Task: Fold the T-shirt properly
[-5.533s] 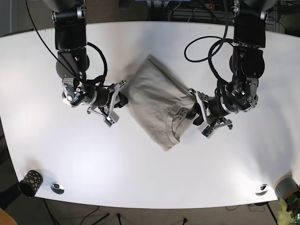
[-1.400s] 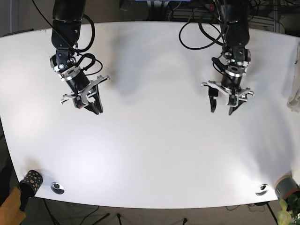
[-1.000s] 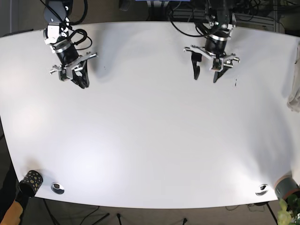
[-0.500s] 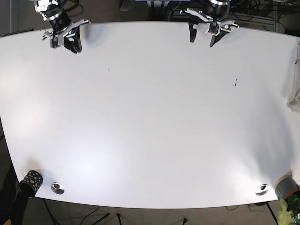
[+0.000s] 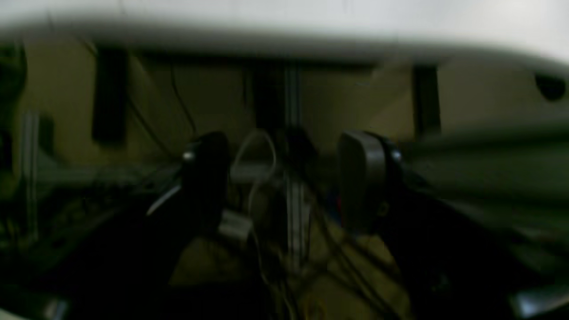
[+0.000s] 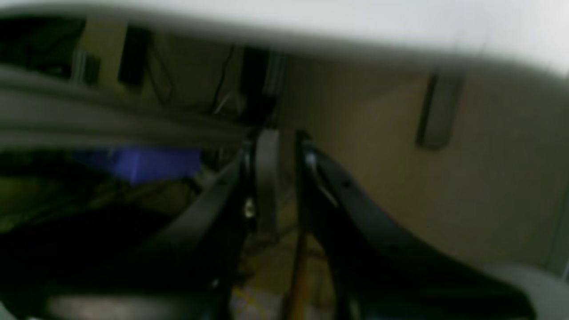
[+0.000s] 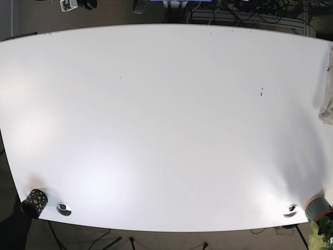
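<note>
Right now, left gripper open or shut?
Open. In the left wrist view the left gripper shows a wide gap between its fingers, with nothing held. It points off the table edge.

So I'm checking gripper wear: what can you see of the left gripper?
The left gripper, seen by its own blurred wrist camera and partly at the base view's top edge, shows two dark fingers set well apart, the one on the view's right with a grey pad. Nothing is between them. It points off the white table at cables and framing.
</note>
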